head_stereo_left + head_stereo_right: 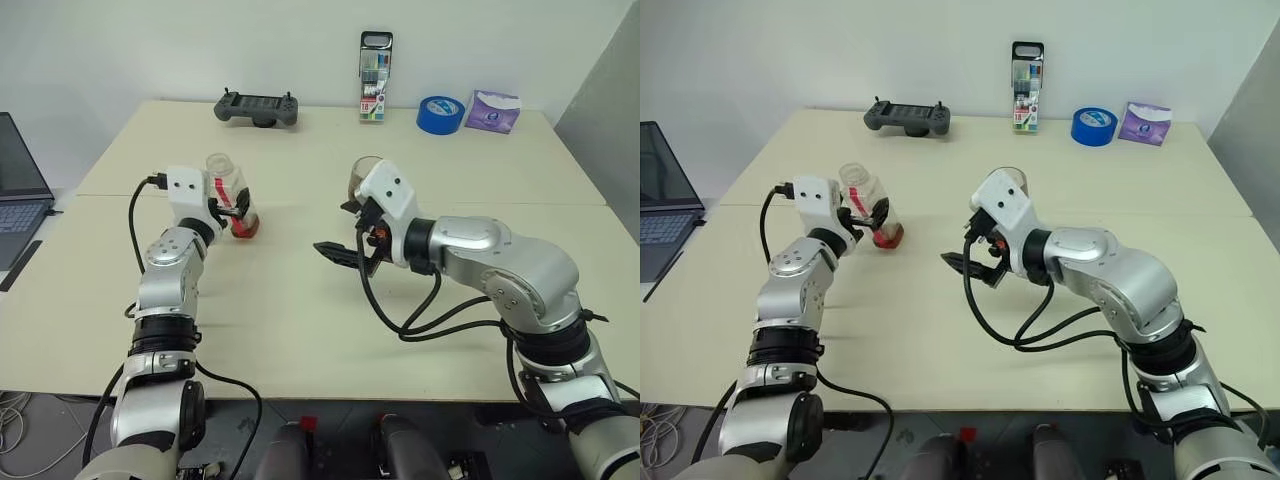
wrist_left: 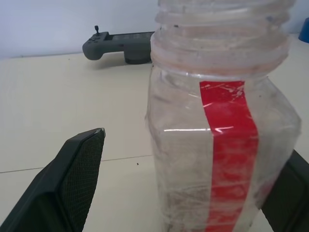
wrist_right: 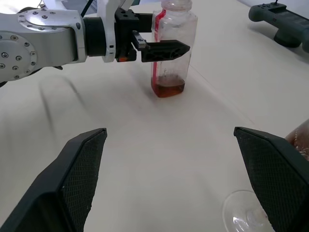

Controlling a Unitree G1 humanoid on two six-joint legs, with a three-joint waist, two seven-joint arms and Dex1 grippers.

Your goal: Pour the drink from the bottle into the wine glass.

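We see the bottle [image 3: 171, 46] standing upright on the cream table [image 1: 300, 330], uncapped, with only a shallow layer of the drink [image 3: 167, 90] at its base. Our left gripper [image 3: 157, 46] has its fingers spread wide around the bottle without pressing it, so nothing is held. Our right gripper [image 1: 352, 250] is also fully spread and empty, hovering to the right of the bottle. The wine glass [image 1: 362, 177] stands behind the right hand, further right of the bottle, its foot [image 3: 244, 212] just beside that gripper's fingertip.

The risks, as we judge them: the open bottle is light and could tip if the left fingers brush it, spilling what remains. The right hand sits close to the glass and could knock its foot or stem.

Far beyond the bottle, along the white wall, lie a game controller [image 1: 257, 107], a marker pack [image 1: 375, 75], blue tape [image 1: 440, 113] and a purple packet [image 1: 492, 110]. A laptop [image 1: 20, 195] sits to the left of the bottle.
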